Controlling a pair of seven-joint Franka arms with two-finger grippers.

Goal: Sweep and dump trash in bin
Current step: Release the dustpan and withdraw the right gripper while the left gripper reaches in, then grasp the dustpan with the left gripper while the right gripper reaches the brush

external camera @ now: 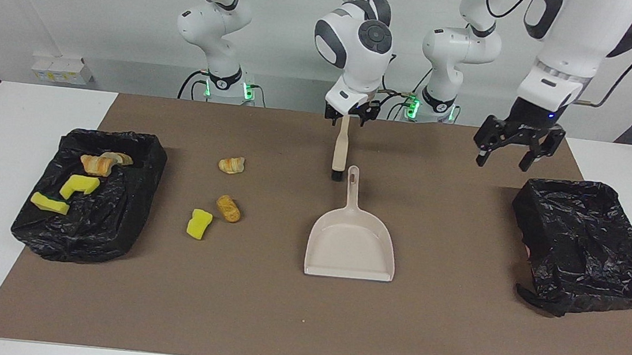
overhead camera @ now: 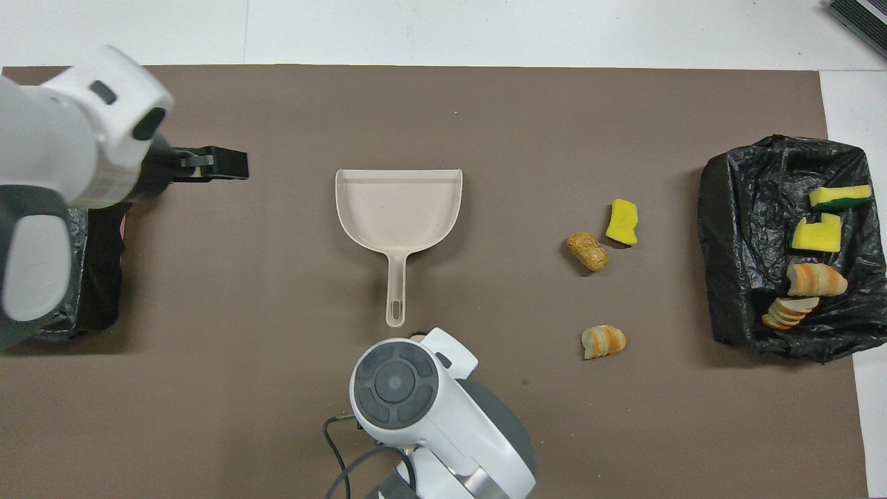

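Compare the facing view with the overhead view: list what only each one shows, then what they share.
Facing only: the brush on the mat, with the right gripper over its handle end, and the whole of the empty bin. Overhead only: a dark ridged thing at the table's corner. Both: the dustpan, three loose bits of trash, the other bin holding four bits, and the left gripper.
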